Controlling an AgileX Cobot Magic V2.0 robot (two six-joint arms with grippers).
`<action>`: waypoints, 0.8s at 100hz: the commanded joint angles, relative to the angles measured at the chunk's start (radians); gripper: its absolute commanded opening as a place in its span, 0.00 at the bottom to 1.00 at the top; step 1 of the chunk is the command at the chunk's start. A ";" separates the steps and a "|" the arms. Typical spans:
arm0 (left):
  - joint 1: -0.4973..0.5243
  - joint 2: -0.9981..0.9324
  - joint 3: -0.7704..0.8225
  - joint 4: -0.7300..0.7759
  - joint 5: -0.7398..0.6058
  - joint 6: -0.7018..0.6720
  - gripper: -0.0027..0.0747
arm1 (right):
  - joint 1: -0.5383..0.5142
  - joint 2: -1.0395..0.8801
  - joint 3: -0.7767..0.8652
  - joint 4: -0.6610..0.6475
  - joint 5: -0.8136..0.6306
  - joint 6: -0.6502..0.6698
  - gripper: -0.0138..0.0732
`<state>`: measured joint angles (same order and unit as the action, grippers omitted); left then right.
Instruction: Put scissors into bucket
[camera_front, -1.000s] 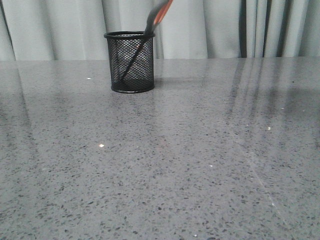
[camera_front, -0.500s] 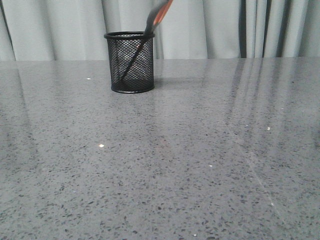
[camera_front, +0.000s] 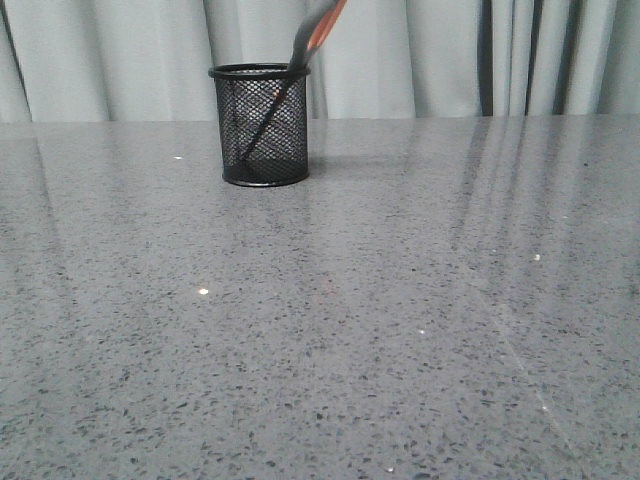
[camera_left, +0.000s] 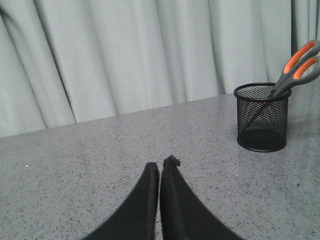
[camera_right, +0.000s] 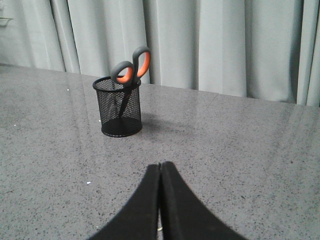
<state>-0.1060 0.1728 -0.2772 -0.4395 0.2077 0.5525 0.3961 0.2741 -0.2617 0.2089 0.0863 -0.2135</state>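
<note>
The black wire-mesh bucket (camera_front: 260, 125) stands upright left of centre on the grey table. The scissors (camera_front: 312, 35) stand inside it, blades down, grey and orange handles leaning out over the rim to the right. In the left wrist view the bucket (camera_left: 262, 117) and scissors (camera_left: 299, 67) show at a distance, and so do the bucket (camera_right: 117, 106) and scissors (camera_right: 132, 67) in the right wrist view. My left gripper (camera_left: 161, 164) is shut and empty above bare table. My right gripper (camera_right: 160, 165) is shut and empty, well away from the bucket. Neither arm shows in the front view.
The grey speckled table (camera_front: 400, 300) spreads across the front view. A pale curtain (camera_front: 440, 50) hangs behind its far edge.
</note>
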 joint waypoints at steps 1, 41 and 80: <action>0.002 0.008 -0.025 -0.030 -0.075 -0.002 0.01 | -0.004 0.005 -0.024 0.004 -0.086 -0.002 0.10; 0.002 0.008 -0.025 -0.035 -0.058 -0.002 0.01 | -0.004 0.005 -0.024 0.004 -0.086 -0.002 0.10; 0.002 0.008 -0.024 0.005 -0.060 -0.012 0.01 | -0.004 0.005 -0.024 0.004 -0.086 -0.002 0.10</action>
<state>-0.1060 0.1705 -0.2754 -0.4557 0.2133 0.5525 0.3961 0.2705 -0.2578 0.2089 0.0863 -0.2135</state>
